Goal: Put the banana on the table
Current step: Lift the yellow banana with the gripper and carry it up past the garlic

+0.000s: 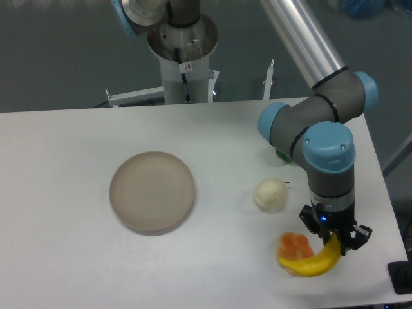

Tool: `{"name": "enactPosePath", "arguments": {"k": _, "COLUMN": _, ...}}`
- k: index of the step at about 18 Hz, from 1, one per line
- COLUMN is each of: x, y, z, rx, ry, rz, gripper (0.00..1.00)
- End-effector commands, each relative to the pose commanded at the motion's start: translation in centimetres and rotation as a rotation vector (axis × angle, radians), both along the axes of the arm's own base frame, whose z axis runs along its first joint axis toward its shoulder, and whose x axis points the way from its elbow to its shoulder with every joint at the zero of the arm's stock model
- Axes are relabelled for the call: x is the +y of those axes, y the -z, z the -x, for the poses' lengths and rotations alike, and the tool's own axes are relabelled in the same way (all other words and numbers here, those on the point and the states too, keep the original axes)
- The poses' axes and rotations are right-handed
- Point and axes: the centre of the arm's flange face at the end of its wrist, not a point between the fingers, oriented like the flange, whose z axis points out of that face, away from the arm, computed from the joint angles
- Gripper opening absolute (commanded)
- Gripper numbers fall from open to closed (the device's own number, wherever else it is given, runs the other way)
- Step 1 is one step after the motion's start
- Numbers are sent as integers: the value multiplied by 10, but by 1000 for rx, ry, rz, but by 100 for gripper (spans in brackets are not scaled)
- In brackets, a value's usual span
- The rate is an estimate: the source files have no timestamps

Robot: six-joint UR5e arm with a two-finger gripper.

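The yellow banana (313, 261) is held in the air above the front right of the white table (77, 257), its left end partly hiding the lumpy orange fruit (295, 245). My gripper (334, 244) points down at a slant over the banana's right end, with its fingers on either side of that tip. The fingers look closed on the banana, which is well above the tabletop. The fingertips are partly hidden behind the banana.
A round beige plate (152, 191) sits left of centre. A pale cream round fruit (270, 194) lies between the plate and my arm. A green object (282, 154) shows partly behind the arm's elbow. The table's right edge and front edge are close to the gripper.
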Motion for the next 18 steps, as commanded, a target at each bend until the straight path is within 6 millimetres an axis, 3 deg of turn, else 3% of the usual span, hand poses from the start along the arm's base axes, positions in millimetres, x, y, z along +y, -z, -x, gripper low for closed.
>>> {"name": "enactPosePath", "arguments": {"k": 5, "x": -9, "y": -7, "z": -3, "rx": 2, "ry": 1, "rz": 0, "gripper": 39}}
{"name": "enactPosePath", "arguments": {"k": 13, "x": -33, "y": -33, "z": -29, "rx": 3, "ry": 5, "rz": 3, "gripper": 39}}
{"name": "enactPosePath", "arguments": {"k": 15, "x": -39, "y": -50, "z": -35, "rx": 7, "ry": 5, "rz": -1, "gripper": 39}}
{"name": "enactPosePath", "arguments": {"k": 18, "x": -53, "y": -49, "z": -50, "rx": -15, "ry": 7, "rz": 19, "gripper": 39}}
